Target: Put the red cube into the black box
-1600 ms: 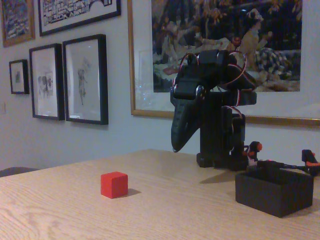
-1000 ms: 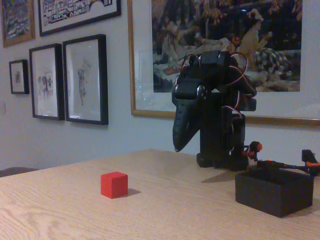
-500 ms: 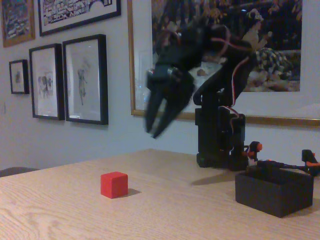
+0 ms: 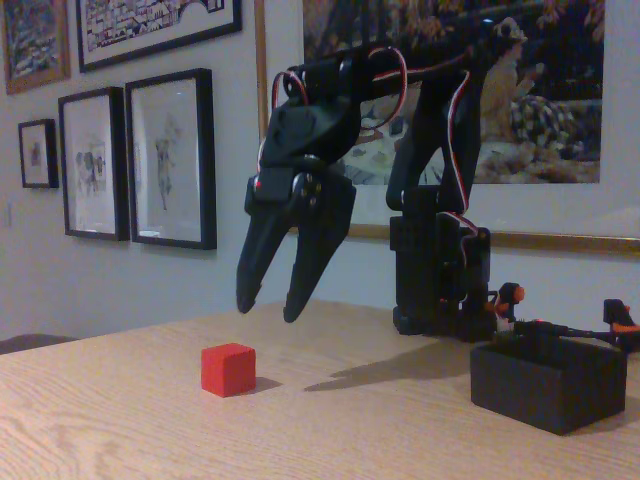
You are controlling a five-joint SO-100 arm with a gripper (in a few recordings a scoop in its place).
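The red cube point(image 4: 228, 369) rests on the wooden table point(image 4: 300, 430), left of centre in the fixed view. My black gripper point(image 4: 268, 310) hangs open just above and a little right of the cube, fingertips pointing down, nothing between them. The arm reaches left from its base at the back. The black box point(image 4: 548, 382) sits on the table at the right, near the arm's base; its inside is hidden from this low angle.
The arm's base point(image 4: 440, 290) stands behind the box, with red-orange knobs point(image 4: 512, 294) and cables beside it. Framed pictures hang on the wall behind. Bare tabletop lies between cube and box.
The arm has unfolded from its tucked pose at the base, swung left and lowered. The gripper has opened and now hangs just above the cube. The cube and box have not moved.
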